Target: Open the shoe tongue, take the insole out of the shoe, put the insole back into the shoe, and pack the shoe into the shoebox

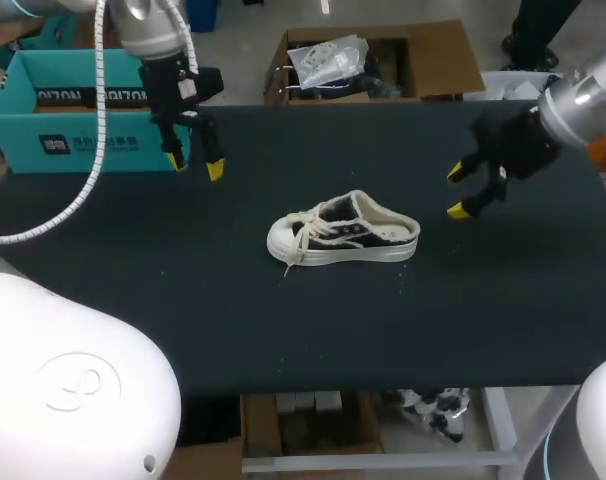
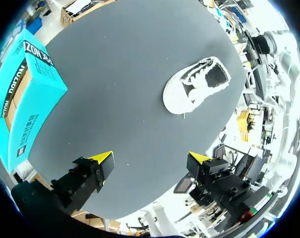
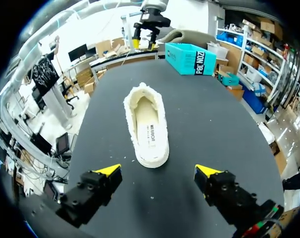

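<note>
From above, the black-and-cream low canvas shoe with white laces [image 1: 343, 235] lies on its sole near the middle of the black worktop [image 1: 133, 300], toe toward my left side and open heel toward my right. My left gripper [image 1: 195, 166] hangs over the far left part of the worktop with its fingers spread and nothing between them. It is close to the teal cardboard shoebox [image 1: 83, 110] at the far left corner. My right gripper [image 1: 456, 191] hovers near the right edge, just off the shoe's heel, also spread and empty. In my left wrist view the left gripper [image 2: 150, 158] is parted over bare cloth, with the shoe [image 2: 197, 84] well ahead and the shoebox [image 2: 26, 99] off to one side. In my right wrist view the right gripper [image 3: 158, 170] stands wide, with the shoe [image 3: 149, 124] straight ahead, heel first, and its cream insole [image 3: 151, 131] lying flat inside. The tongue looks unopened, so I judge that step comes first. I would bring my left fingers down on the tongue's free edge behind the laces, not on the laces themselves. My right fingers should pin the heel rim so the shoe cannot slide or tip as I lift.
</note>
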{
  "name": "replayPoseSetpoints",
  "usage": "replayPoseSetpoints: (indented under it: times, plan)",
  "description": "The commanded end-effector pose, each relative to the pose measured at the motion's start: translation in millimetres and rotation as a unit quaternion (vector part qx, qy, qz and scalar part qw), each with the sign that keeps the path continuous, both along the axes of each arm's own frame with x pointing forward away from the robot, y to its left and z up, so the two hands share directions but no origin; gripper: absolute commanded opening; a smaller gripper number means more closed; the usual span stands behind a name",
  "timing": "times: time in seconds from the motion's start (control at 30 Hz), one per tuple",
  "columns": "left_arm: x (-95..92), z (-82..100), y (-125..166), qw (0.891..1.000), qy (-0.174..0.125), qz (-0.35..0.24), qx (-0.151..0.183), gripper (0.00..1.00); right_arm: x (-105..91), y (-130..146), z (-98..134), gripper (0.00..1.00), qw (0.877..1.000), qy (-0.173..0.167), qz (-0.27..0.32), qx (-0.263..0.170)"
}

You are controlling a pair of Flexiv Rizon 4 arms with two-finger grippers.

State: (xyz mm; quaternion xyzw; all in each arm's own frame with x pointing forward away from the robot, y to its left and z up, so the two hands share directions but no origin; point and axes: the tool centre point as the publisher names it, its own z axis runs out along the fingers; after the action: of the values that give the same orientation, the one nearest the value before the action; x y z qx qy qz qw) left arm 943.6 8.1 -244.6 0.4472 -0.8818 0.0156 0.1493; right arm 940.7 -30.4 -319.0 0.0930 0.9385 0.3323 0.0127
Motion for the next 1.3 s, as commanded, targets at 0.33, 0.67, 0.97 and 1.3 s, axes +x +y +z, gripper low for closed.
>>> replayPoseSetpoints:
  times: [0.33, 0.67, 0.97, 1.3]
  plan:
    - [-6.3, -16.3, -70.5, 0.98, -0.006, 0.184, 0.08, 1.0, -18.0, 34.5, -59.2, 1.0, 0.997, -0.026, -0.017, 0.074]
    - [-17.6, -20.7, -109.3, 0.983, 0.007, 0.169, 0.076, 1.0, -15.2, 46.8, -80.2, 1.0, 0.993, -0.03, -0.028, 0.108]
    - [-27.5, -21.3, -138.2, 0.985, 0.004, 0.154, 0.072, 1.0, -5.2, 57.5, -91.4, 1.0, 0.99, -0.035, -0.023, 0.136]
    - [-25.8, -29.0, -156.3, 0.986, 0.011, 0.152, 0.071, 1.0, 0.3, 73.2, -104.5, 1.0, 0.986, -0.033, -0.012, 0.162]
